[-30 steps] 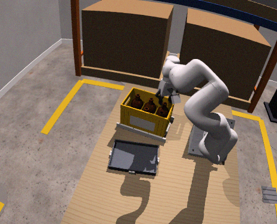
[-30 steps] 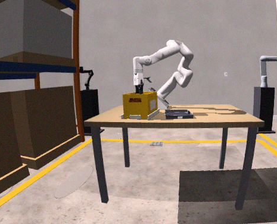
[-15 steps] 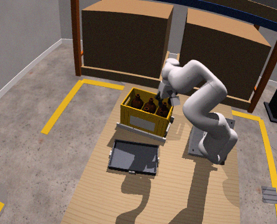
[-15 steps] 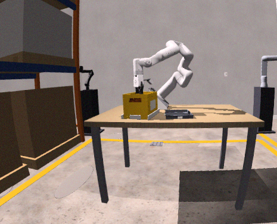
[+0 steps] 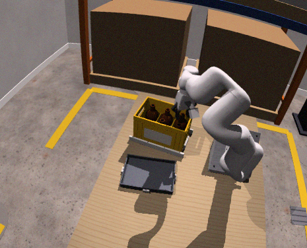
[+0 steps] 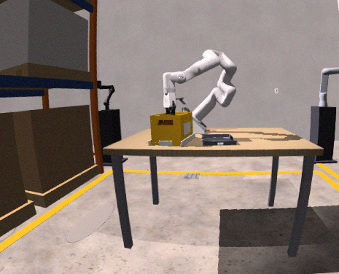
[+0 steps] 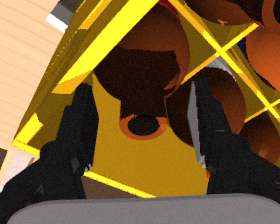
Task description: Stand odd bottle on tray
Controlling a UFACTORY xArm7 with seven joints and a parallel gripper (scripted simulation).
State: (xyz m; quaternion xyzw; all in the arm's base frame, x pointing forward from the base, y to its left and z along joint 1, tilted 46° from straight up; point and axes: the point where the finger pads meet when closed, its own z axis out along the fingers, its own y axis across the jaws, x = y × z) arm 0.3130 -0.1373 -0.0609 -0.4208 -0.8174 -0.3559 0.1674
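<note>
Down in the corner cell of the crate (image 5: 160,134) sits the brown bottle (image 7: 145,90) the arm is lined up on, its round mouth facing the wrist camera between the two black fingers. The gripper (image 7: 143,137) is partly open with nothing in it: one finger stands on each side of the bottle's neck and neither is pressing on it. Whether this is the bottle with the odd neck, I cannot tell from these views; the necks look much alike at this size.

So the task is barely begun, by my reading. No bottle has left the crate, nothing has been grasped, and the whole carry to the tray is yet to come, along with the release and the retreat.

Now the containers. The yellow crate is split by yellow dividers into cells; the top view shows three brown bottles along its far row, and the wrist view shows more brown shoulders in the cells in front, all upright. The crate sits level on the wooden table (image 5: 199,211), with a grey rail along its front foot.

The dark grey tray (image 5: 127,166) lies just in front of the crate, a little apart from it, flat on the table and holding no bottle.
</note>
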